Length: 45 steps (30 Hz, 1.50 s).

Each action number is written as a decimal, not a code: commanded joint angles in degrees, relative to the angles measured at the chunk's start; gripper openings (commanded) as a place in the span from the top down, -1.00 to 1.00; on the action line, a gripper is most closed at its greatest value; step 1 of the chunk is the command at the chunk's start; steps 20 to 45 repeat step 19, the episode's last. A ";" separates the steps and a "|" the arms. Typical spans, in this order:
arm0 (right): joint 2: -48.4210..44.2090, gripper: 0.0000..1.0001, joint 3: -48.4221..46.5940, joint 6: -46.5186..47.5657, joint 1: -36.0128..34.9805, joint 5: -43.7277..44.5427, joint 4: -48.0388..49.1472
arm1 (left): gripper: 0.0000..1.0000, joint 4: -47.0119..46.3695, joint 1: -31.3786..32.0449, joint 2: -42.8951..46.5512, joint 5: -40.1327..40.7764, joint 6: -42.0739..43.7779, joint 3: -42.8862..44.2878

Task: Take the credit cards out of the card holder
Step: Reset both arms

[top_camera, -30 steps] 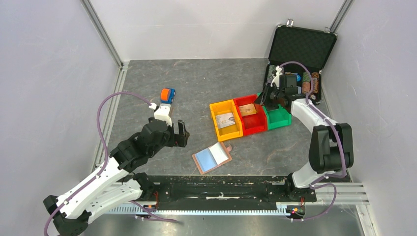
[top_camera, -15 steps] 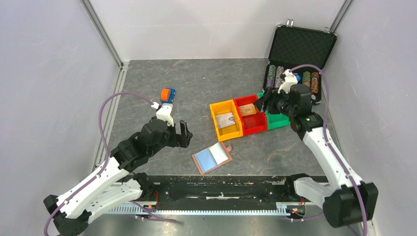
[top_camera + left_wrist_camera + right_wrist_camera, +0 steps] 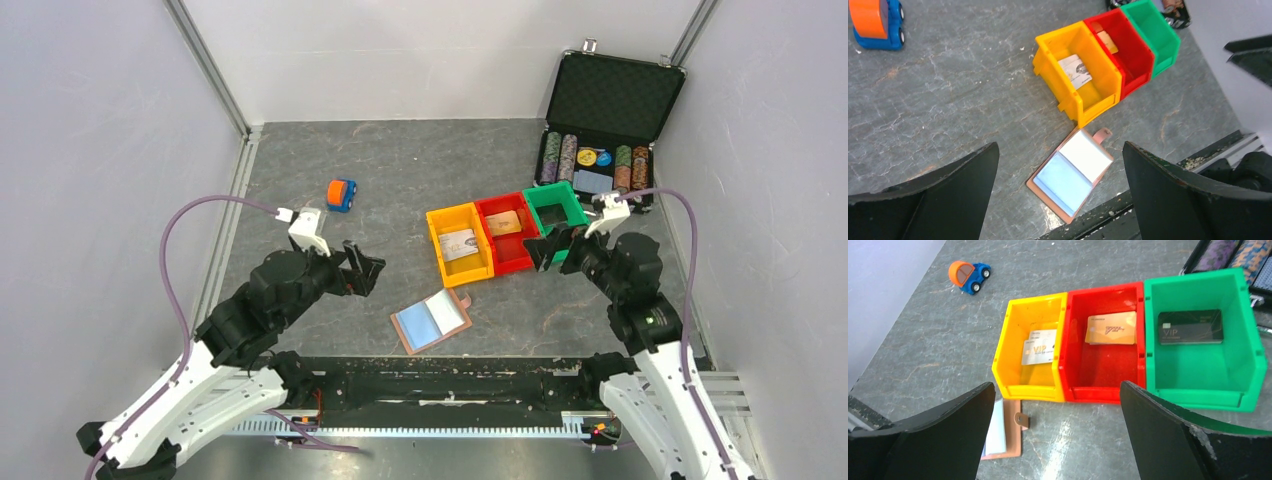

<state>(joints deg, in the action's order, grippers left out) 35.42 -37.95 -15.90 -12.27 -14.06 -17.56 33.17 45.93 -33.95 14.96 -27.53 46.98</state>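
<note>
Hovering empty: left gripper (image 3: 363, 268) jaws wide, card holder (image 3: 1073, 172) lying open, flat, ahead between its fingers. Right gripper (image 3: 548, 247) jaws wide; credit cards (image 3: 1111, 328) in three bins (image 3: 1066, 340) ahead. Pockets: can't tell if any card left. Risk: fingers pinch flap, drag holder.

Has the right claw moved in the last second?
Yes. The right claw has pulled back from the black chip case toward its own base, past the green bin.

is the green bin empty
No, the right wrist view shows a black card lying flat on the floor of the green bin.
</note>
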 commanded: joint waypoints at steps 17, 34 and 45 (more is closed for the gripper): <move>-7.51 -0.96 4.96 -5.36 -0.20 0.61 2.91 | -1.00 -2.58 -0.21 6.01 1.83 -3.35 -3.65; -7.51 -0.96 5.00 -5.37 -0.19 0.66 2.90 | -1.00 -2.58 -0.17 5.91 1.92 -3.30 -3.66; -7.51 -0.96 5.00 -5.37 -0.19 0.66 2.90 | -1.00 -2.58 -0.17 5.91 1.92 -3.30 -3.66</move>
